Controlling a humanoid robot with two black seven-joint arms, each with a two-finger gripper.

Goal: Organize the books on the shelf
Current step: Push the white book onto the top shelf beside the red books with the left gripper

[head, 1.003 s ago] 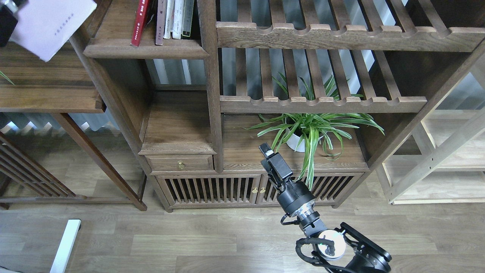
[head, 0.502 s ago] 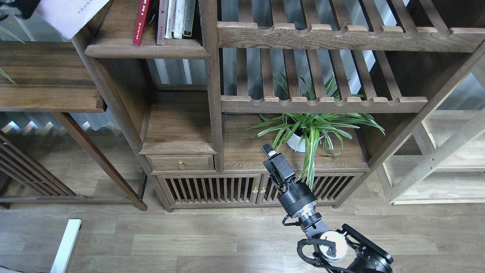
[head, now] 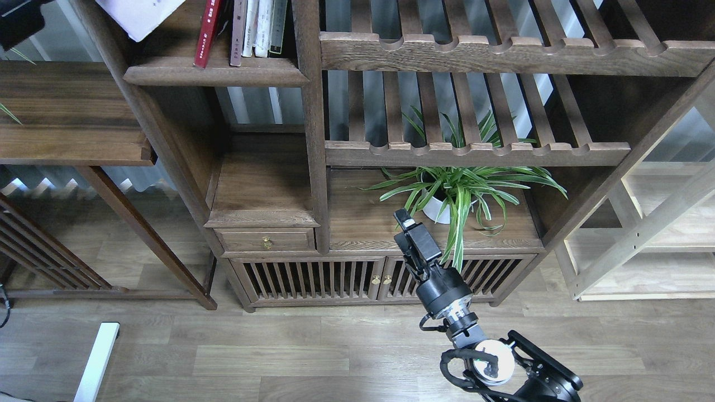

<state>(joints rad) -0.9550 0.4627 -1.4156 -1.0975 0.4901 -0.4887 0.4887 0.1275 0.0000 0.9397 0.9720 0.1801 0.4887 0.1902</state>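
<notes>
White-lavender paperback [head: 139, 15] upper left, over shelf [head: 215, 72] edge, beside red book [head: 207, 33]. Left gripper [head: 19, 19] (grip state unclear); right gripper [head: 403, 219] empty, open or closed unclear too.

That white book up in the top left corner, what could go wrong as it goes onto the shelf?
1. The white book hangs tilted over the shelf, and its low corner could catch the upright post.
2. The red book already leans; a push from the incoming book might tip it against the row of upright books.
3. The left claw is mostly out of view, so how firmly it holds cannot be judged; a slip would drop the book.
</notes>
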